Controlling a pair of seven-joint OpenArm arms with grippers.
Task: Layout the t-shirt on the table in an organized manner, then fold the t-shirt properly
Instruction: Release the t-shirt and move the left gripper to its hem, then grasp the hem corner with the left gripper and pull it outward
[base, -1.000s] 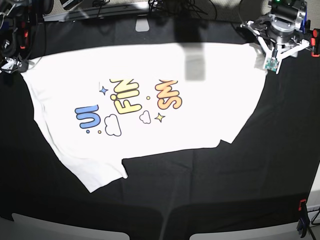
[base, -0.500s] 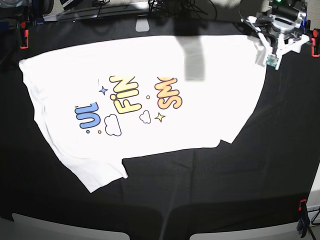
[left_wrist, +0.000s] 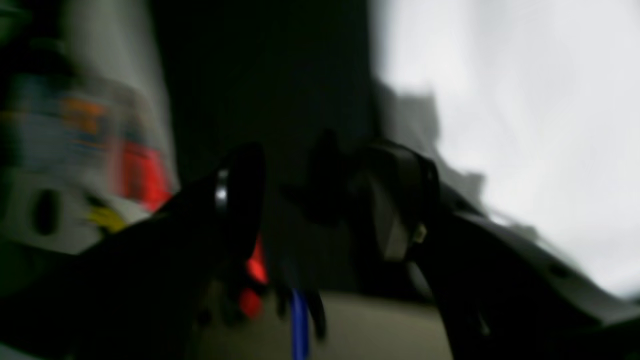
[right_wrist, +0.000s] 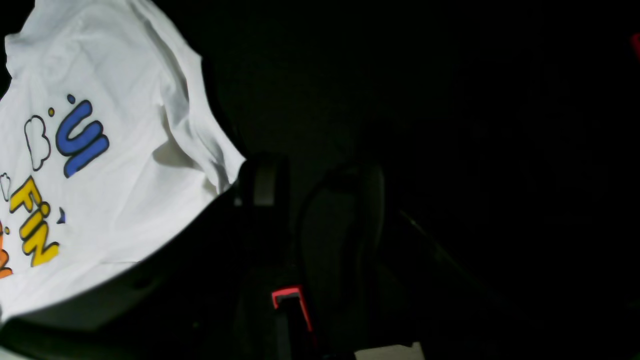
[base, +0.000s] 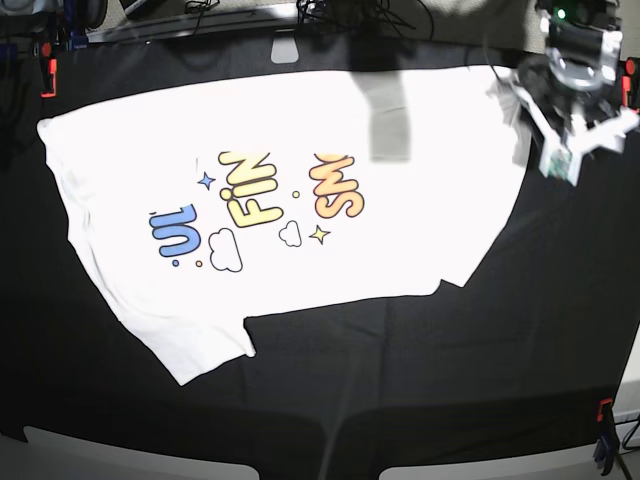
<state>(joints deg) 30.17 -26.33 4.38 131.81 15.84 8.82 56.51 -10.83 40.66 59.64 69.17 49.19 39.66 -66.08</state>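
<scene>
Since a moment ago the left arm (base: 572, 60), by the t-shirt's far right corner, has swung and tilted a little nearer, its camera tip now lower beside the shirt's edge; the shirt itself has not shifted since half a second back.

From where I stand, the t-shirt (base: 280, 200) lies spread print-up across the far half of the surface (base: 450, 380), which is draped in wrinkled black cloth. One sleeve (base: 205, 350) points toward the near edge, and the blue, yellow and orange letters read sideways from the base view. A grey shadow band (base: 388, 115) crosses the shirt just right of the print. A red clamp (base: 45, 75) sits beyond the shirt's far left corner.

The left claw (left_wrist: 320, 200) shows through a blurred wrist view, its two dark fingers (left_wrist: 240, 190) standing apart with nothing between them; the white shirt (left_wrist: 525, 125) fills the space to its right. The right claw (right_wrist: 310, 200) hangs over the black cloth just beside the shirt's (right_wrist: 100, 150) crumpled edge near the blue letters, fingers (right_wrist: 262, 187) apart and gripping nothing. A small red marker (right_wrist: 290, 300) shows below that claw.
</scene>
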